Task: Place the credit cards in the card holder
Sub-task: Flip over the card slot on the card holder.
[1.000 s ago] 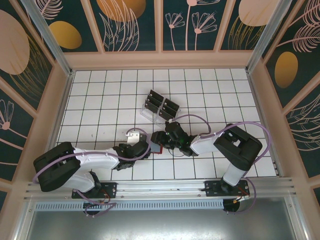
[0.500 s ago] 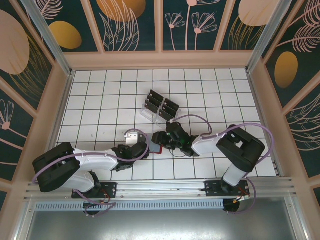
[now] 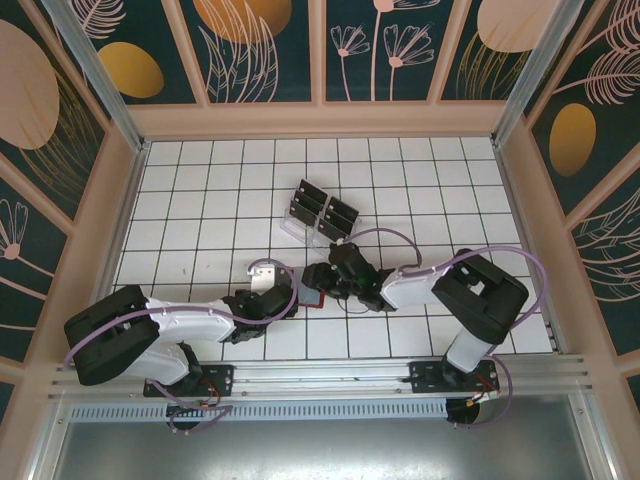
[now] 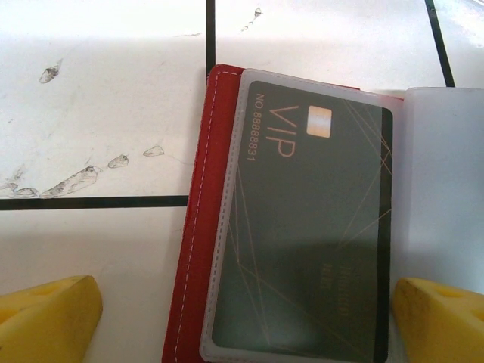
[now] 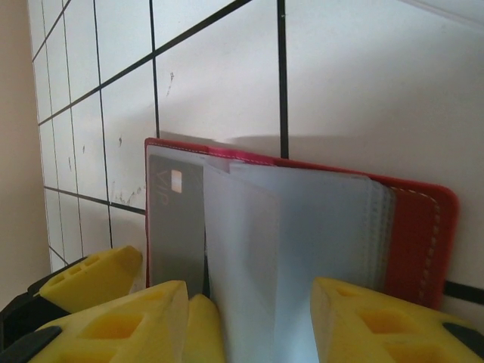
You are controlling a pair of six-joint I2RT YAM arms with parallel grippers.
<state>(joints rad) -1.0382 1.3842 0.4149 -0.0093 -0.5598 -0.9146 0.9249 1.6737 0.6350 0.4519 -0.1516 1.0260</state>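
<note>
Little has shifted over the past second: the left gripper stays spread wide over the open card holder, with one credit card already sleeved between its fingers, while the right gripper straddles the clear leaves, grip unclear, so loading looks paused.

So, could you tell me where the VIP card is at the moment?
In the left wrist view, the VIP card lies tucked in the open red wallet, left of its loose clear sleeves.

The card holder lies open on the table, a credit card inside, the rack behind.
</note>
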